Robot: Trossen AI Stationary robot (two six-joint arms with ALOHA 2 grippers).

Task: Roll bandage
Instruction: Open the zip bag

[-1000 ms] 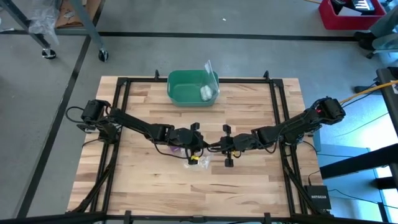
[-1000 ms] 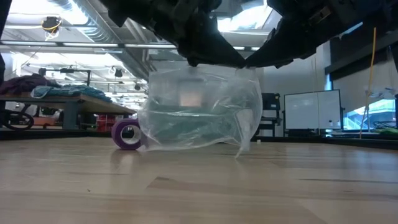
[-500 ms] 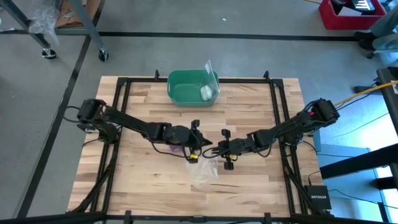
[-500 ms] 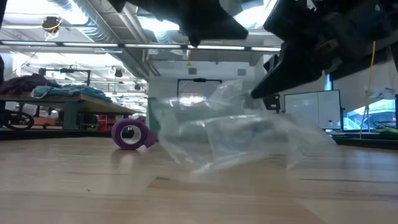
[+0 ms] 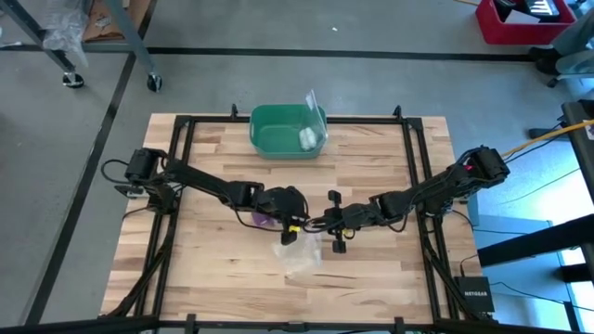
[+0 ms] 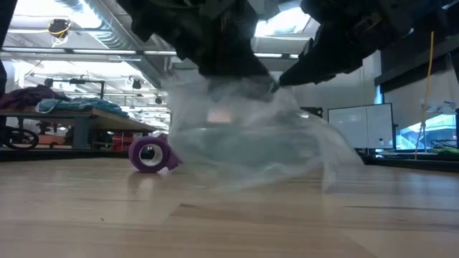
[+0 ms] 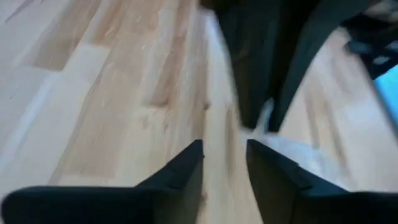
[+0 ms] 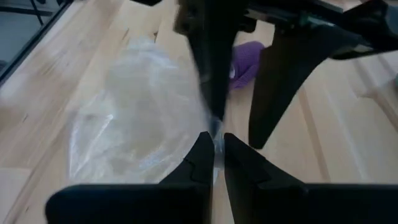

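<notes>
The purple bandage is a small compact roll. It rests on its side on the wood left of centre, just behind my left gripper, and also shows in the right wrist view. A clear plastic bag hangs and spreads below both grippers. My right gripper is shut on it at mid-table. My left gripper faces it with open fingers beside the bag's top. My right gripper pinches the bag's top edge between its two fingertips, coming slanting down from the table's right. The bag hangs slack below the pinch, and its lower part lies on the table. My left gripper: I cannot tell whether a finger touches the bag's edge.
A green bin with a small white roll in it stands at the table's far middle. A black frame rail runs around the working area. Bare wood lies near and to both sides.
The bag hung upright between both grippers. It has sagged and spread toward the table's near edge, with its lower part now on the wood. My left gripper has rolled about its own axis and shifted beside the bag's top. The bandage roll has stayed put.
</notes>
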